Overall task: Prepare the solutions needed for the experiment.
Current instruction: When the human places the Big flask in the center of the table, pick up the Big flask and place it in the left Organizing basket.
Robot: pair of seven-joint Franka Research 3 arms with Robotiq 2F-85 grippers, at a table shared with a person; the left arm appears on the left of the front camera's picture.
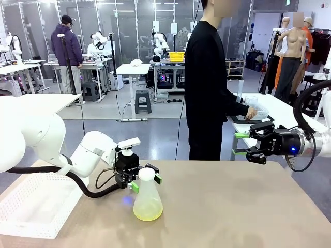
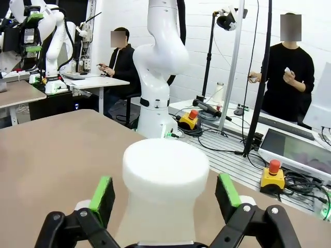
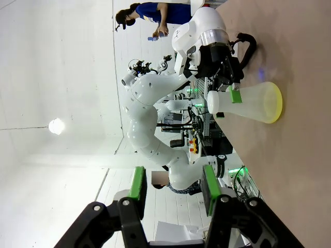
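Observation:
A clear conical flask (image 1: 148,199) with a white cap (image 2: 165,175) stands on the tan table, left of centre. A shallow layer of pale yellow-green solution (image 1: 148,211) lies in its bottom. My left gripper (image 1: 146,182) is open, its green pads (image 2: 102,194) on either side of the flask's neck with gaps showing. My right gripper (image 1: 240,143) hangs in the air at the far right, above the table's far edge; it is open with nothing between its fingers (image 3: 137,183). The right wrist view shows the flask (image 3: 256,103) and its solution (image 3: 278,103) farther off.
A white perforated tray (image 1: 31,206) sits at the table's left front. A person in black (image 1: 207,88) stands beyond the far edge, hands on a side table (image 1: 279,111) at the right. The tan table (image 1: 232,206) is bare to the right of the flask.

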